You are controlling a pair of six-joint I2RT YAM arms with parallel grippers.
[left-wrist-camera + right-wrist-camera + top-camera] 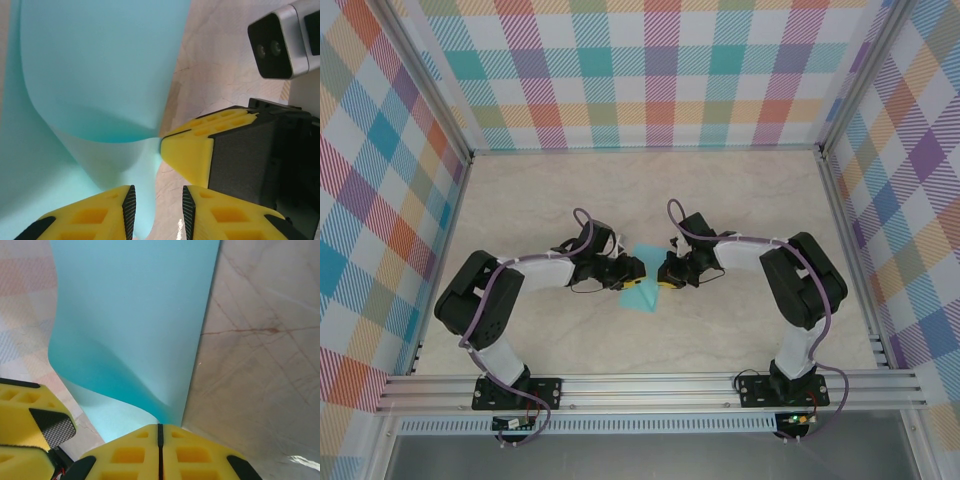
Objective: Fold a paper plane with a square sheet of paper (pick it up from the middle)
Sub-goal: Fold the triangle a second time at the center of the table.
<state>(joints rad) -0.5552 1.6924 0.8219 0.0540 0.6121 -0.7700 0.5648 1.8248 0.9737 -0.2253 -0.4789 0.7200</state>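
The turquoise square sheet of paper lies mid-table between my two grippers, bent into a soft curl. In the right wrist view the sheet rises from the table, and my right gripper is shut on its near edge, pads pressed together. From the left wrist view the sheet arches over its lower layer, and the right gripper pinches it where the curl comes to a point. My left gripper stands open with a narrow gap. The sheet's edge runs beside its left pad, and bare table shows between the pads.
The marble-look table is ringed by checked walls and an aluminium frame along the near edge. The right arm's wrist camera sits just behind my right gripper. One left finger sits just left of my right gripper.
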